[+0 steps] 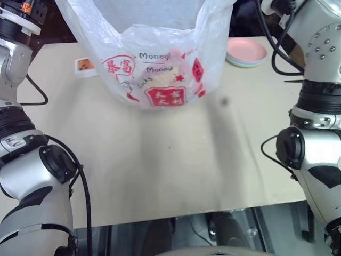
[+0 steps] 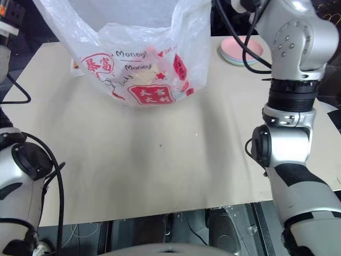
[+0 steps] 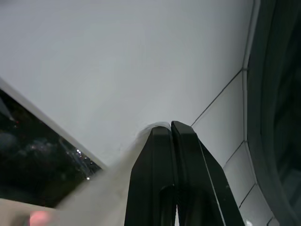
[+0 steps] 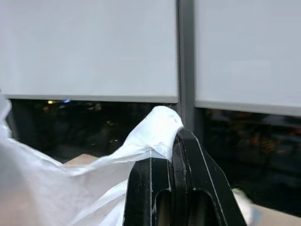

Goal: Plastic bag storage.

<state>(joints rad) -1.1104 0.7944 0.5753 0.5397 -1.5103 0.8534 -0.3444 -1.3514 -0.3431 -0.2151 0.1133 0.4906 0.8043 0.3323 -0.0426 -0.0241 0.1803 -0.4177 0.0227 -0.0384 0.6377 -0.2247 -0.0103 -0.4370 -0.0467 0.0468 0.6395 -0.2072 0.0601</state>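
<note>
Both my left claw [image 3: 171,129] and right claw [image 4: 174,141] are clamped on the thin translucent white red-printed plastic bag [image 1: 154,58], held aloft and spread above the beige table [image 1: 176,165]; folding and stowing remain, I judge.

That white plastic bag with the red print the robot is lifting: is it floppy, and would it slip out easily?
Probably very floppy: the plastic bag hangs crinkled and sagging above the table. It looks light, thin enough to see through. It may be slippery, yet the right gripper and the left gripper each pinch a bit of film between shut fingers.
</note>
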